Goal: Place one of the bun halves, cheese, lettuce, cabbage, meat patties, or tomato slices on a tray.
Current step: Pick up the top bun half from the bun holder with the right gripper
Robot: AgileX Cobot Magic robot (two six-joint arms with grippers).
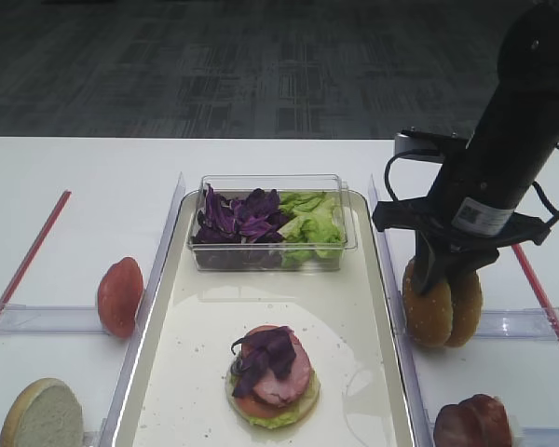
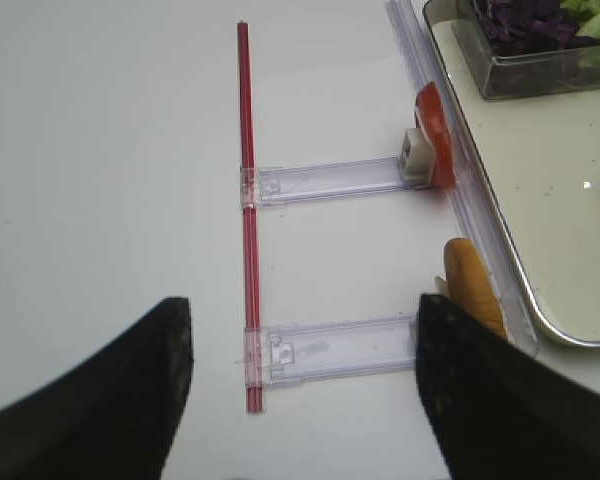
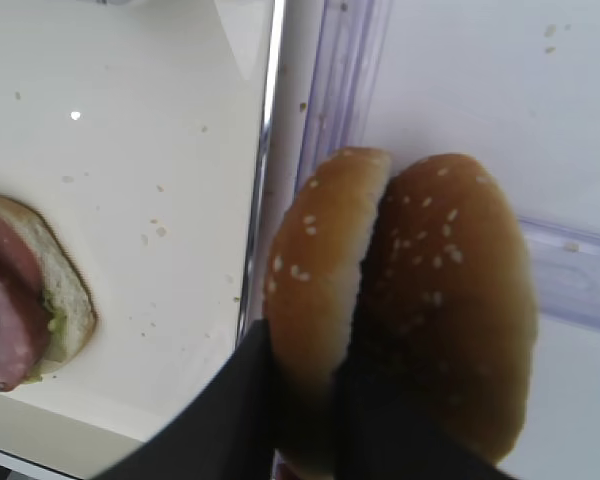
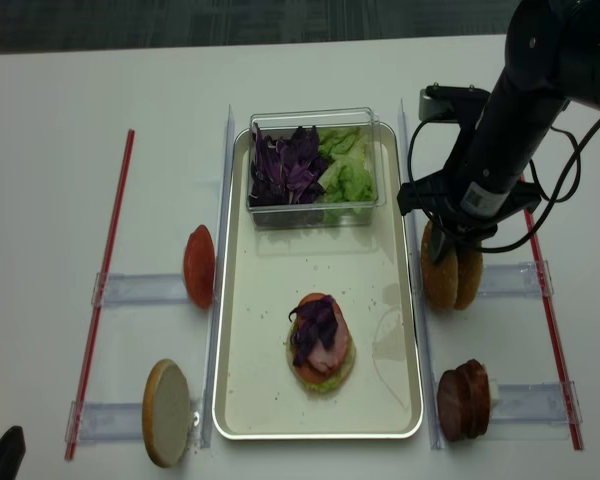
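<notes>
Two sesame bun halves stand on edge right of the tray (image 1: 373, 372). My right gripper (image 1: 440, 272) is shut on the left bun half (image 1: 427, 307) (image 3: 320, 270), one finger (image 3: 230, 420) on its tray side and the other between it and its twin (image 3: 450, 300). On the tray lies a stack topped with cabbage (image 1: 265, 352). More cabbage (image 1: 238, 216) and lettuce (image 1: 312, 222) fill a clear box. A tomato slice (image 1: 119, 296) stands at the left and meat patties (image 1: 473, 421) at the front right. Cheese is out of view. My left gripper (image 2: 300, 400) is open over bare table.
A pale flat bun half (image 1: 42, 414) stands at the front left. Clear plastic holders (image 2: 330, 345) and red rods (image 2: 245, 200) (image 1: 540, 293) flank the tray. The clear box (image 1: 270, 256) takes up the tray's far end.
</notes>
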